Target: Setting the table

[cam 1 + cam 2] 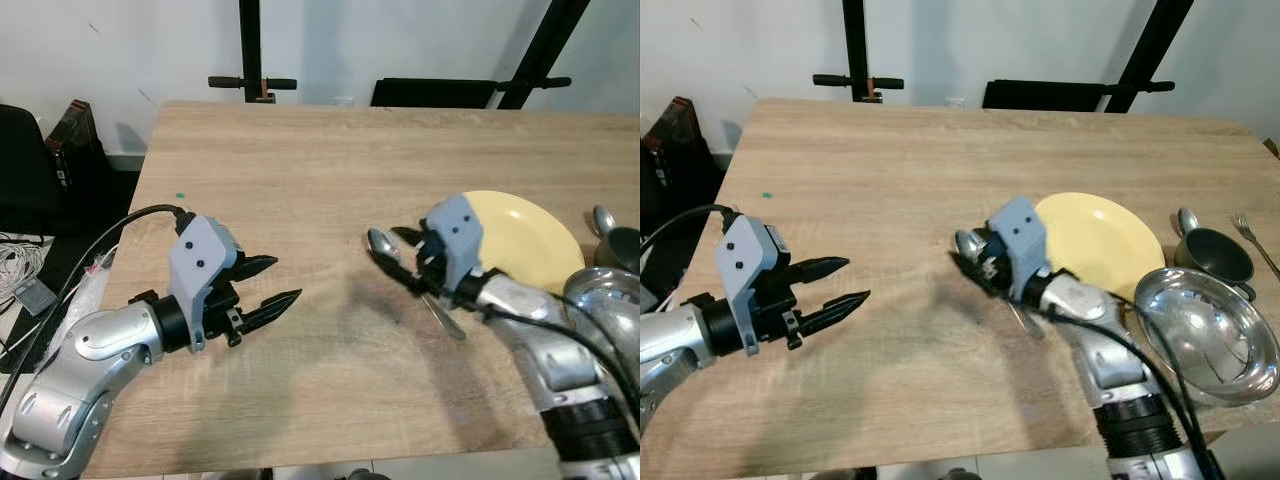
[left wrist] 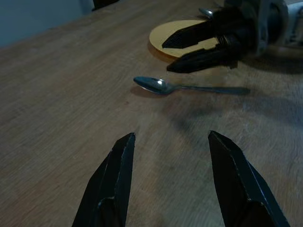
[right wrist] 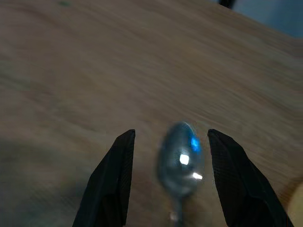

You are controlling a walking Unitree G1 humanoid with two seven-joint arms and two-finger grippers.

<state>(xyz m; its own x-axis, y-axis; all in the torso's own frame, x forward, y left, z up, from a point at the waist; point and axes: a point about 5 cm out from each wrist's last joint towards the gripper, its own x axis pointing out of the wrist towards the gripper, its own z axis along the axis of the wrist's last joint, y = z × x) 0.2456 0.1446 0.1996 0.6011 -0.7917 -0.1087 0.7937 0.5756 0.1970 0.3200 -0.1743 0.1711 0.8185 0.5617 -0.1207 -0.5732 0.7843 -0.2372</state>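
Observation:
A metal spoon [image 1: 381, 243] lies flat on the wooden table [image 1: 330, 160], just left of a yellow plate [image 1: 525, 240]. My right gripper [image 1: 398, 255] hovers low over the spoon's handle, open. Its wrist view shows the spoon's bowl [image 3: 182, 158] between the two spread fingers, untouched. My left gripper [image 1: 285, 278] is open over bare table further left, pointing toward the spoon [image 2: 161, 85] and holding nothing.
A steel bowl [image 1: 1205, 335] sits at the table's near right corner. Behind it stand a dark cup [image 1: 1212, 255], a second spoon [image 1: 1187, 220] and a fork [image 1: 1252, 240]. Black frame legs [image 1: 250, 60] rise beyond the far edge.

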